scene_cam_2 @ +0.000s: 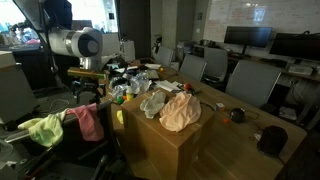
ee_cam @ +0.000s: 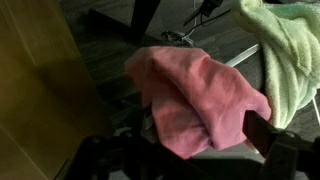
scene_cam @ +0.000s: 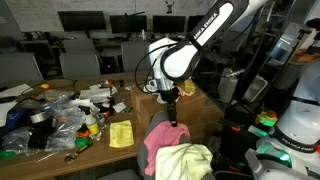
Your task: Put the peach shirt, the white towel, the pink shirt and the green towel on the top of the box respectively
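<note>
We saw the gripper (ee_cam: 180,152) with its jaws spread wide in the wrist view, one dark finger (ee_cam: 262,132) at the lower right and the other at the lower left, nothing pinched between them. It hung just above the pink shirt (ee_cam: 200,100), which lay crumpled beneath it, and we could not tell whether the fingers touched the cloth. The green towel (ee_cam: 290,48) lay just beside the pink shirt, touching it along one edge.

In both exterior views the white arm (scene_cam: 190,50) reached down over the same heap: the gripper (scene_cam: 173,110) stood over the pink shirt (scene_cam: 160,135), with the green towel (scene_cam: 187,160) bunched in front of it. In an exterior view the pink shirt (scene_cam_2: 88,122) and the green towel (scene_cam_2: 42,128) lay on something low and dark beside the box (scene_cam_2: 160,148) (a seat or a frame, we could not tell which).

On top of the box lay the peach shirt (scene_cam_2: 181,111) and, touching it, the white towel (scene_cam_2: 155,102), both rumpled. The pink shirt and the green towel were not on the box.

A yellow cloth (scene_cam: 121,133) lay on the cluttered table (scene_cam: 100,148), apart from the heap.
</note>
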You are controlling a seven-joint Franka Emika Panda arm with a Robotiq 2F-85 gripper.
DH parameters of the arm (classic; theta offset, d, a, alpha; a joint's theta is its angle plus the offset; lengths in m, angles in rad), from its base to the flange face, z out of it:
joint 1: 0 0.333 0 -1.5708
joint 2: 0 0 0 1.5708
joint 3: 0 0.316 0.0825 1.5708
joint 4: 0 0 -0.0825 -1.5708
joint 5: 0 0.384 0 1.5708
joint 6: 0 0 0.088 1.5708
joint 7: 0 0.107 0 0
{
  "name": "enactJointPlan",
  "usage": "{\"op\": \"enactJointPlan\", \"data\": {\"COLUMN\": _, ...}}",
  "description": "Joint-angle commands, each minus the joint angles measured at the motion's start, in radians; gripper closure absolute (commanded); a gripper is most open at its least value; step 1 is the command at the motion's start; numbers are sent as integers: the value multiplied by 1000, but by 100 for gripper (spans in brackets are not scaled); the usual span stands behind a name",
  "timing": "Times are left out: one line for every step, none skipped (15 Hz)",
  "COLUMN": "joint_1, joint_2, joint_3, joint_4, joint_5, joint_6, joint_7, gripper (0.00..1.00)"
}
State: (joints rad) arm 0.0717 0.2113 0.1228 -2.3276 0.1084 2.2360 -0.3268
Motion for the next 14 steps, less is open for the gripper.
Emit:
{"op": "enactJointPlan", "data": {"joint_1": 3, "joint_2": 55, "joint_3": 5, "joint_4": 40, "joint_5": 4, "joint_6": 3, "joint_7": 52, "gripper": 0}}
{"op": "enactJointPlan", "data": {"joint_1": 5, "joint_2": 65, "joint_3": 5, "joint_4": 46, "joint_5": 2, "joint_6": 5, "joint_7": 65, "gripper": 0}}
{"op": "enactJointPlan", "data": {"joint_1": 5, "joint_2": 75, "joint_3": 6, "joint_4": 54, "joint_5": 0, "joint_6": -5, "joint_7": 75, "gripper": 0}}
{"op": "enactJointPlan", "data": {"joint_1": 7, "joint_2": 83, "joint_3": 5, "joint_4": 61, "joint_5": -4, "joint_6": -5, "joint_7": 88, "gripper": 0}}
{"op": "enactJointPlan", "data": {"joint_1": 8, "joint_2": 91, "joint_3": 5, "joint_4": 67, "joint_5": -6, "joint_6": -9, "joint_7": 99, "gripper": 0}}
{"op": "enactJointPlan", "data": {"joint_1": 8, "joint_2": 97, "joint_3": 5, "joint_4": 72, "joint_5": -5, "joint_6": -9, "joint_7": 109, "gripper": 0}}
{"op": "enactJointPlan", "data": {"joint_1": 9, "joint_2": 106, "joint_3": 4, "joint_4": 79, "joint_5": -7, "joint_6": -11, "joint_7": 119, "gripper": 0}}
{"op": "enactJointPlan", "data": {"joint_1": 10, "joint_2": 113, "joint_3": 2, "joint_4": 84, "joint_5": -11, "joint_6": -12, "joint_7": 131, "gripper": 0}}
{"op": "enactJointPlan", "data": {"joint_1": 10, "joint_2": 117, "joint_3": 1, "joint_4": 90, "joint_5": -13, "joint_6": -15, "joint_7": 140, "gripper": 0}}
{"op": "enactJointPlan", "data": {"joint_1": 12, "joint_2": 120, "joint_3": 0, "joint_4": 94, "joint_5": -17, "joint_6": -24, "joint_7": 153, "gripper": 0}}
{"op": "enactJointPlan", "data": {"joint_1": 12, "joint_2": 123, "joint_3": -1, "joint_4": 98, "joint_5": -20, "joint_6": -29, "joint_7": 163, "gripper": 0}}
{"op": "enactJointPlan", "data": {"joint_1": 14, "joint_2": 126, "joint_3": -2, "joint_4": 103, "joint_5": -25, "joint_6": -37, "joint_7": 176, "gripper": 0}}
{"op": "enactJointPlan", "data": {"joint_1": 15, "joint_2": 128, "joint_3": -3, "joint_4": 107, "joint_5": -28, "joint_6": -46, "joint_7": 184, "gripper": 0}}
{"op": "enactJointPlan", "data": {"joint_1": 16, "joint_2": 129, "joint_3": -4, "joint_4": 109, "joint_5": -32, "joint_6": -52, "joint_7": 194, "gripper": 0}}
